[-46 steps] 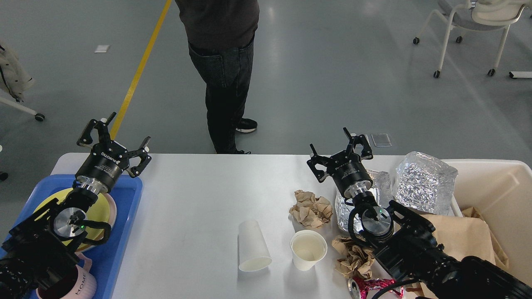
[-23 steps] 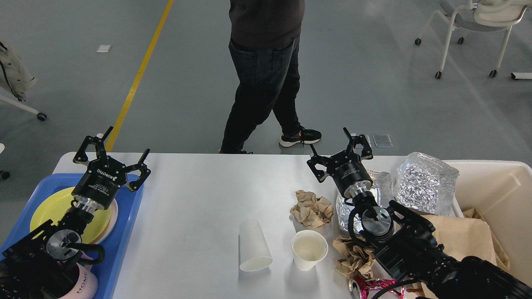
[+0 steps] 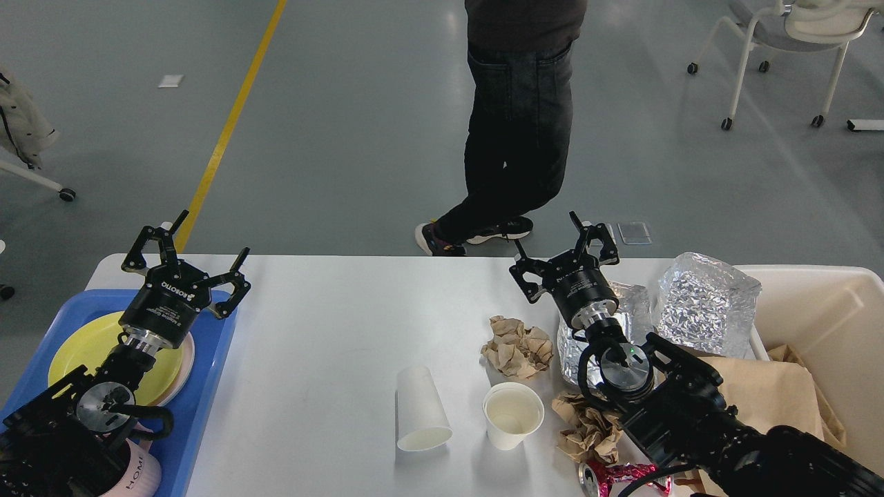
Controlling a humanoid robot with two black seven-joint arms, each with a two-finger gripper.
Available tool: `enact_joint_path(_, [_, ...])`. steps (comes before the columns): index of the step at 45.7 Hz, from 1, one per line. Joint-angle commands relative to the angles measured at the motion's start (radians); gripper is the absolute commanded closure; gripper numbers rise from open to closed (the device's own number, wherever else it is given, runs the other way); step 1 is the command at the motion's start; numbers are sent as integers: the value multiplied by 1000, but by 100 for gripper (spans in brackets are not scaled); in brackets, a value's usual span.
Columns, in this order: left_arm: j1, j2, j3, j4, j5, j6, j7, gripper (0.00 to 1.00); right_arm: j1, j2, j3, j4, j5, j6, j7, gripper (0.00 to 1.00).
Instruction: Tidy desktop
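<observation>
Two white paper cups, two brown crumpled paper balls, two foil pieces, one crushed can, one blue tray, one yellow plate, one cream bin, one pink mug

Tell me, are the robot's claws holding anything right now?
No. The left gripper and the right gripper are both open and empty, above the desktop.

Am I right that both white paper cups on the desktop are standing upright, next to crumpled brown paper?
Not quite. Only one paper cup stands upright; the other paper cup lies on its side on the desktop, as the head view shows. The crumpled brown paper is indeed beside them.
</observation>
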Motion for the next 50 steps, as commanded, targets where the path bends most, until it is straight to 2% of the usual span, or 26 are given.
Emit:
enact_joint_path(1, [0,0,0,0,0,0,0,0,0,0,0,0,0,0,0,0])
enact_joint_path(25, [0,0,0,0,0,0,0,0,3,6,15,6,0,0,0,0])
enact_joint_path(34, [0,0,0,0,0,0,0,0,222,-18,-2,9,0,0,-11,0])
enact_joint_path(41, [0,0,0,0,0,0,0,0,406,-118,0,14,0,3,-21,0])
enact_joint_path(44, [0,0,0,0,0,0,0,0,431,-161,23,21,7,2,-14,0])
enact_joint_path(50, [0,0,0,0,0,0,0,0,443,-149,30,20,6,-3,-11,0])
